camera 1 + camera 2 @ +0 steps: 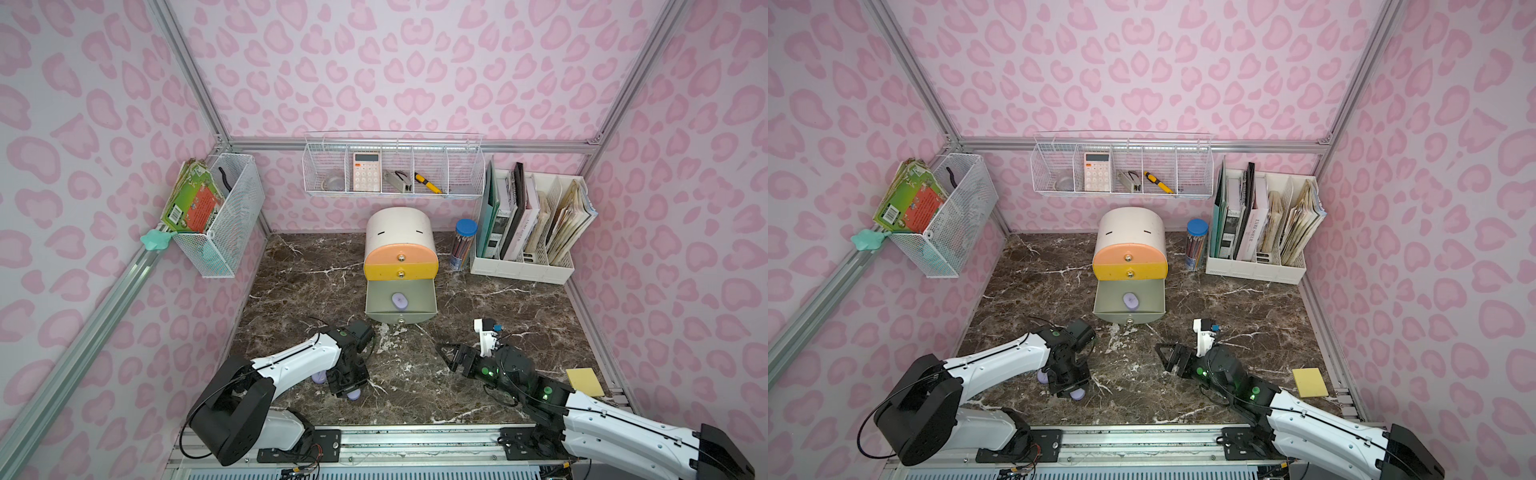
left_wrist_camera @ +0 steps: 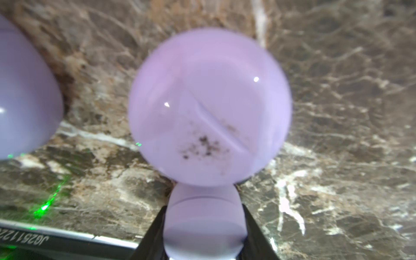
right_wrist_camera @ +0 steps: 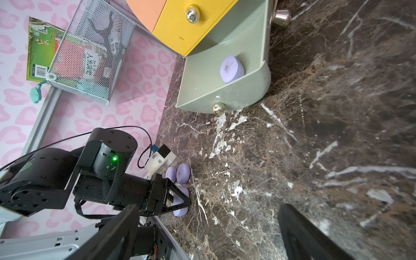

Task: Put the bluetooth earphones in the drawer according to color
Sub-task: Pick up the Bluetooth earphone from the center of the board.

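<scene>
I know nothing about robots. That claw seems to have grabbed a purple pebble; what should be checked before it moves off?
1. Left claw shut on the held lavender earphone case: ok.
2. Grey-green drawer pulled open: ok.
3. Colour match, since the stored lavender case lies in it: ok.
4. Bare floor left in that drawer: ok.
5. Right claw open and holding nothing: ok.
6. Held case clear of the neighbouring lavender case: cannot tell.

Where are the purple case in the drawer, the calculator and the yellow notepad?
purple case (image 1: 399, 301), in a top view, its top.
calculator (image 1: 366, 178), in a top view, its keypad.
yellow notepad (image 1: 585, 382), in a top view, its middle.
</scene>
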Controlling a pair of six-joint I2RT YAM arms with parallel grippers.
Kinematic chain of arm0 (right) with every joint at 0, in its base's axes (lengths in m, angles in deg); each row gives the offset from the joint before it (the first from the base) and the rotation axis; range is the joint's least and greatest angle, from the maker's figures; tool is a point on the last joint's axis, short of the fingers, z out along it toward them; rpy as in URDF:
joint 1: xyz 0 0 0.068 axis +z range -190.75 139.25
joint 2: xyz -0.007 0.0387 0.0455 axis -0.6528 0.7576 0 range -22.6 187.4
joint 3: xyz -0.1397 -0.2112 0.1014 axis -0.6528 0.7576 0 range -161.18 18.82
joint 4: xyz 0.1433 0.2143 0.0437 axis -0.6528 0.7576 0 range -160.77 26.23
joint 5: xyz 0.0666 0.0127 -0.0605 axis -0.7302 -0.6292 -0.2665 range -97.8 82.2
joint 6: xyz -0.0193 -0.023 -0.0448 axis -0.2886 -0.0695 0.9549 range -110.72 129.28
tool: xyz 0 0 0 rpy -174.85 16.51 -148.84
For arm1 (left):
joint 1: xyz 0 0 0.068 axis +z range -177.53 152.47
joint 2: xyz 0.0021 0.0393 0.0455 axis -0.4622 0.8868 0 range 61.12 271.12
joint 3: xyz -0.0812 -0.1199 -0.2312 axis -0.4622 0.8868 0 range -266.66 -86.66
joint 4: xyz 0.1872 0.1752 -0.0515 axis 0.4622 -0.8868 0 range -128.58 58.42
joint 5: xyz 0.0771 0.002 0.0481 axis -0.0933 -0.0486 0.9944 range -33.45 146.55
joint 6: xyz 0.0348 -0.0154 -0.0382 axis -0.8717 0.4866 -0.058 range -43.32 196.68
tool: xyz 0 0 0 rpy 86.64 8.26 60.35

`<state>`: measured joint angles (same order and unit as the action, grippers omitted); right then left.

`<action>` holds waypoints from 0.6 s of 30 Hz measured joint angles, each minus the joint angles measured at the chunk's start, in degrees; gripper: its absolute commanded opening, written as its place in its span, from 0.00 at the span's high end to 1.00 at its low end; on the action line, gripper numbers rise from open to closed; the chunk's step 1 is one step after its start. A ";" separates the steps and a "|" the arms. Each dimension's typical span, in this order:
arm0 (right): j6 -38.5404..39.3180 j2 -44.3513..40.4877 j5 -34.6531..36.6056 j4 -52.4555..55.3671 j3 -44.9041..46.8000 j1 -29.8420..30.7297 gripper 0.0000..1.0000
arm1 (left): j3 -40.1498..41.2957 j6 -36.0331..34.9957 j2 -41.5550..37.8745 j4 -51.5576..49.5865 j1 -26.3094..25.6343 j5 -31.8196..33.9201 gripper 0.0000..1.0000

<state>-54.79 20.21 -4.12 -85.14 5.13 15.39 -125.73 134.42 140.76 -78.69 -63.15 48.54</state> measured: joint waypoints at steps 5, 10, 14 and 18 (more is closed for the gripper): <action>0.00 -1.05 0.20 0.39 0.20 0.00 0.02 | -4.70 -0.74 0.63 -0.66 -1.60 1.09 0.72; -0.15 -2.69 0.39 1.20 0.68 -0.26 0.01 | -13.97 -2.49 1.84 -3.52 -1.81 3.87 0.72; -0.20 -4.20 0.66 2.62 0.98 -0.46 0.01 | -22.29 -4.15 4.48 -5.95 -1.84 6.21 0.72; -0.33 -5.86 0.81 3.02 1.68 -1.03 0.01 | -31.23 -6.54 8.96 -7.78 -1.79 8.44 0.72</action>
<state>-55.12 14.35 -3.31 -82.12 6.81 14.36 -156.97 127.88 149.72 -86.47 -64.94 56.98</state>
